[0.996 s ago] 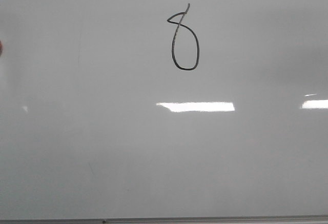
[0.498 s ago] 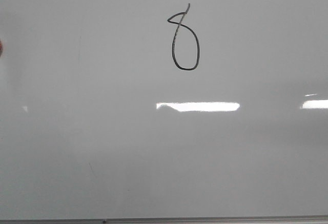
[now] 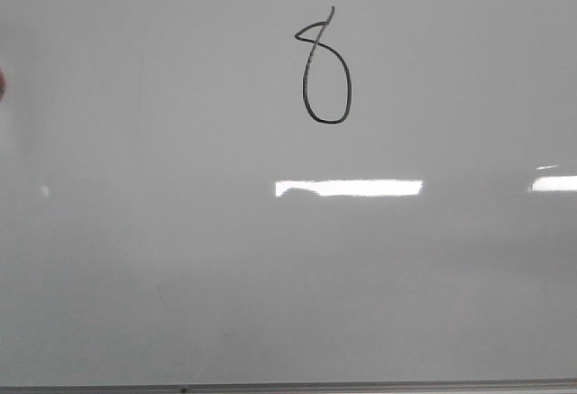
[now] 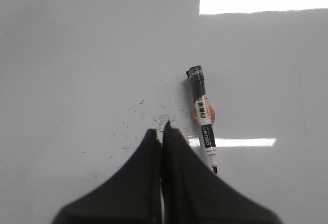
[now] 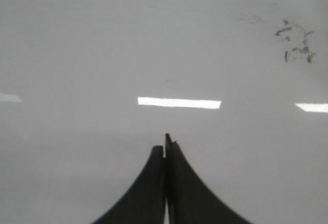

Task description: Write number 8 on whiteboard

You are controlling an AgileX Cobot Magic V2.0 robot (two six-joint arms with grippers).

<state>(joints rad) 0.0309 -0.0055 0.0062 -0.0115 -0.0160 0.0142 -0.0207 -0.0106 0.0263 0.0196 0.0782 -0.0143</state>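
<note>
Left wrist view: marker [image 4: 203, 117] lying beside closed left gripper [image 4: 161, 131], apart.

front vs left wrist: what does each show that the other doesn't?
Front view only: the number 8, drawn high on the whiteboard, and the board's thin metal bottom edge. No arm in frame.
Left wrist view only: the left gripper, shut on nothing, and a marker lying on the board beside it, uncapped tip near the fingers, among small black ink specks.
Both: the glossy pale board surface with bright rectangular light reflections.
</note>
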